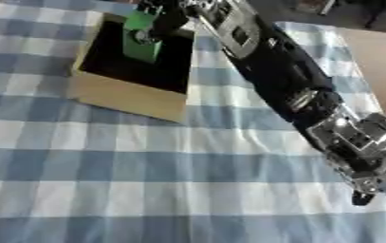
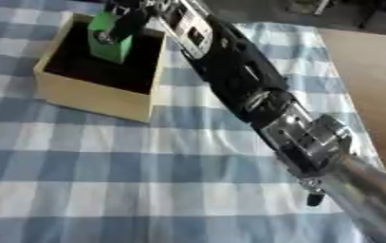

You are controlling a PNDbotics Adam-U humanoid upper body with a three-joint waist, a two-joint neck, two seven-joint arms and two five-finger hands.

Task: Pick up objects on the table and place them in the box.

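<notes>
A wooden box [image 1: 129, 97] with a dark inside stands at the far left of the blue-and-white checked tablecloth. My right arm reaches diagonally across the table from the lower right. Its right hand [image 1: 164, 21] is over the box, fingers curled round a green block-shaped object [image 1: 140, 40] that is inside the box. Whether the green object touches the box's floor cannot be told. My left hand shows in neither view.
The checked tablecloth [image 1: 146, 180] covers the table in front of the box. A bare wooden table surface [image 2: 370, 80] lies at the right. Dark shapes sit past the far edge.
</notes>
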